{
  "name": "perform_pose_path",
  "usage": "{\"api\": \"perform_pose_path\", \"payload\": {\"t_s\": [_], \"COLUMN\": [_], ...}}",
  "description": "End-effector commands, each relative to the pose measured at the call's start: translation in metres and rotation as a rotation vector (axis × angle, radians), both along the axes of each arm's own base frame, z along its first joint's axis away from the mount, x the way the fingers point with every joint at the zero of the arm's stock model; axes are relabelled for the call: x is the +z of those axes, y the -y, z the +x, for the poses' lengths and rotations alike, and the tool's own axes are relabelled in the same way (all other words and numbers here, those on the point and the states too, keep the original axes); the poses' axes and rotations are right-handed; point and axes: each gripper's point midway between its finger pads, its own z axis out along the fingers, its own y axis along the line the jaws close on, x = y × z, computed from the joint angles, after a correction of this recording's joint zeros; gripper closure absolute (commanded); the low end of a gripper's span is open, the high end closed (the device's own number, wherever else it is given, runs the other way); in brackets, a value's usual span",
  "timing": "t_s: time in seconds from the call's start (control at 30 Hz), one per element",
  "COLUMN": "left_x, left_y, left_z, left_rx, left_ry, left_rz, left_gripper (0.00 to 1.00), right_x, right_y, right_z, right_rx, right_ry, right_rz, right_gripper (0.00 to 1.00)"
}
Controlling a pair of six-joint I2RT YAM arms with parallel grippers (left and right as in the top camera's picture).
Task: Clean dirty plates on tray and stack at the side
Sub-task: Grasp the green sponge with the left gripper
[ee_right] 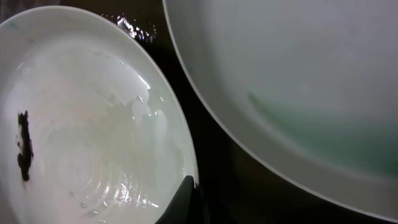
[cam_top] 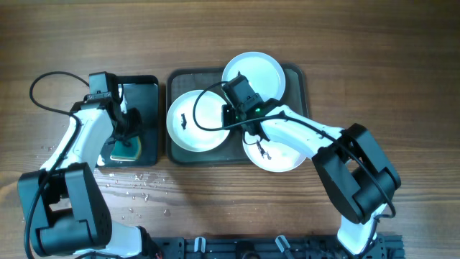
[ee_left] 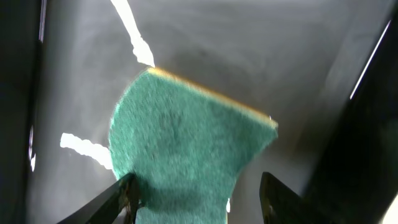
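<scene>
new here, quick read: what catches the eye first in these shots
Three plates crowd the grey-green tray mid-table: a pale aqua plate at the back, a smudged white plate on the left, another white plate overhanging the front edge. Left of it, the left gripper hangs open over a green sponge in a small black tray.

Overhead is looking straight down on the whole counter point(cam_top: 374, 43). Left wrist is pointing down, very close, at the green sponge point(ee_left: 180, 155). Right wrist is skimming the white plate point(ee_right: 81, 137) and aqua plate point(ee_right: 298, 81); overhead is sharing both.
</scene>
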Motion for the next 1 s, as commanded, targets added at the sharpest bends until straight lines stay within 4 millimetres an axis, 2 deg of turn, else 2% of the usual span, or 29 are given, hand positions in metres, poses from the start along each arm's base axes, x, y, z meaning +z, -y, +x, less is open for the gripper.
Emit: {"api": "perform_pose_path", "payload": {"t_s": [0.0, 0.17, 0.67, 0.77, 0.83, 0.97], "left_x": [-0.002, -0.002, -0.019, -0.019, -0.018, -0.017], "left_y": [-0.017, -0.017, -0.011, -0.011, -0.012, -0.012], "left_z": [-0.001, -0.001, -0.022, -0.019, -0.016, -0.013], "left_rx": [0.006, 0.005, 0.051, 0.051, 0.051, 0.052], "left_ry": [-0.007, -0.008, -0.058, -0.043, -0.031, -0.019], "left_rz": [0.097, 0.097, 0.060, 0.062, 0.063, 0.064], "left_gripper": [0.40, 0.36, 0.41, 0.64, 0.67, 0.84], "right_x": [-0.007, -0.007, -0.005, -0.005, -0.004, -0.004], "right_y": [0.002, 0.002, 0.000, 0.000, 0.000, -0.001], "right_z": [0.001, 0.001, 0.003, 0.004, 0.004, 0.005], "right_rx": [0.004, -0.005, -0.005, -0.005, -0.005, -0.004], "right_ry": [0.006, 0.003, 0.015, 0.017, 0.020, 0.024], "right_rz": [-0.023, -0.019, -0.011, -0.009, -0.007, -0.004], "right_gripper": [0.96, 0.96, 0.94, 0.94, 0.94, 0.94]}}
